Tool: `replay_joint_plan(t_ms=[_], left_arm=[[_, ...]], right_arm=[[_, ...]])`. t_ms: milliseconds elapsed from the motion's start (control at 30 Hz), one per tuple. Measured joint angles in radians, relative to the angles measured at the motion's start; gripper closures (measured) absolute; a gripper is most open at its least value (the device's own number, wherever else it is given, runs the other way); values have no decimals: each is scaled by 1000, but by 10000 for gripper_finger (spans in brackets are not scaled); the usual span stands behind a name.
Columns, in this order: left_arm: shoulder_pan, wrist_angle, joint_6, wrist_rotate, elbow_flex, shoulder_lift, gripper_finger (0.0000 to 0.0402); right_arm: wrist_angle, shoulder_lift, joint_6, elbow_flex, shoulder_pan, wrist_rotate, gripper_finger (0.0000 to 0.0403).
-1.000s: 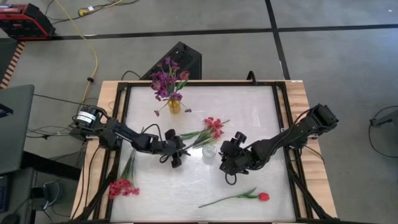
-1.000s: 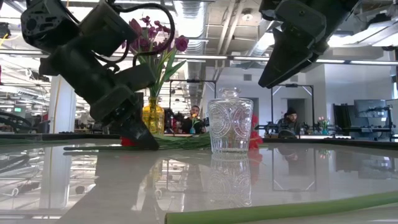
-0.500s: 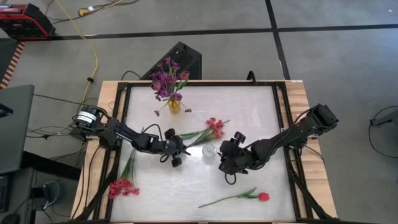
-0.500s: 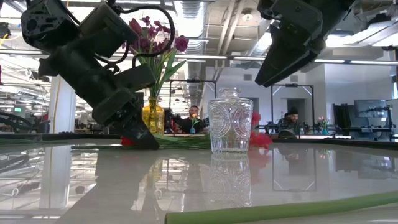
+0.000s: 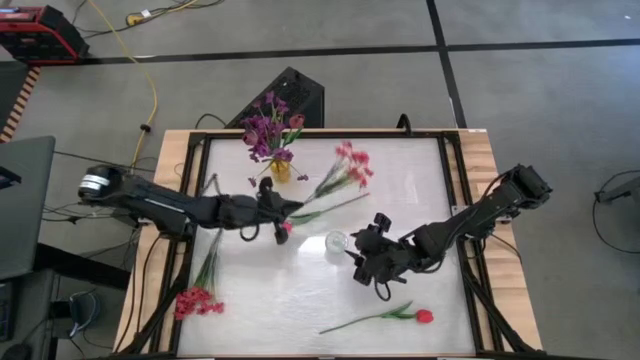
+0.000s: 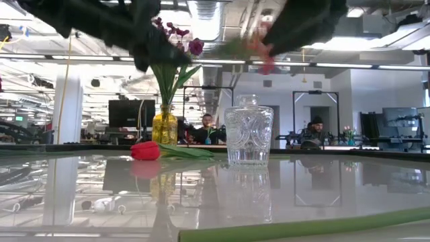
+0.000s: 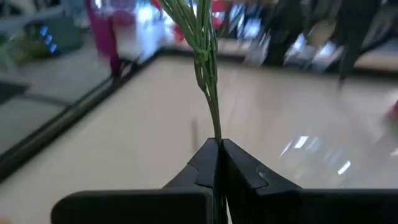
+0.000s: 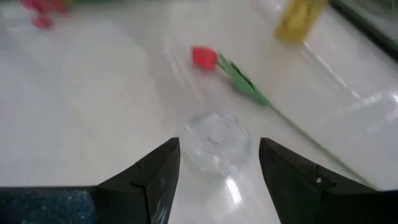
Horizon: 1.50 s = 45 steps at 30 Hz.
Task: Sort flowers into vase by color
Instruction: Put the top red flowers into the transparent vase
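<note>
Your left gripper [image 7: 219, 149] is pinched on the thin green stem of a red cluster flower [image 5: 348, 168], lifted above the white tabletop [image 5: 400, 190]. Your right gripper [image 8: 217, 163] hangs spread apart over the clear glass vase [image 5: 337, 241].

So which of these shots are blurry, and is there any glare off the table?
Low view: both arms and the lifted red flowers smear along the top, while the clear glass vase is sharp and the glossy table mirrors the room. Left wrist view: the stems are crisp, the background soft. Right wrist view: everything beyond the right hand is soft, with bright glare streaks.
</note>
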Motion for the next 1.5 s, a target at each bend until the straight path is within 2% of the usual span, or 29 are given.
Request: replay_joint_plan(t_ms=[100, 300, 467, 767, 1000, 1100, 1200, 1367, 1500], left_arm=[[-1, 76, 22, 88, 0, -58, 401], [-12, 229, 0, 362, 1, -83, 401], [-52, 309, -4, 445, 0, -52, 401], [-66, 311, 22, 445, 1, -27, 401], [-66, 305, 31, 445, 1, -19, 401], [-66, 311, 24, 444, 1, -20, 401], [-66, 307, 22, 432, 1, -20, 401], [-68, 275, 1, 302, 1, -20, 397], [-67, 234, 33, 253, 3, -23, 380]], right_arm=[[130, 29, -93, -13, -1, 0, 159], [414, 85, -310, -14, -27, 49, 159], [604, 89, -485, -14, -50, 38, 159], [905, 83, -745, -14, -51, 35, 159], [956, 83, -742, -14, -84, 28, 172], [956, 83, -716, -14, -104, 26, 206], [952, 83, -713, -14, -117, 22, 261], [932, 82, -749, -14, -115, 22, 371], [812, 47, -748, -7, -107, 29, 377]])
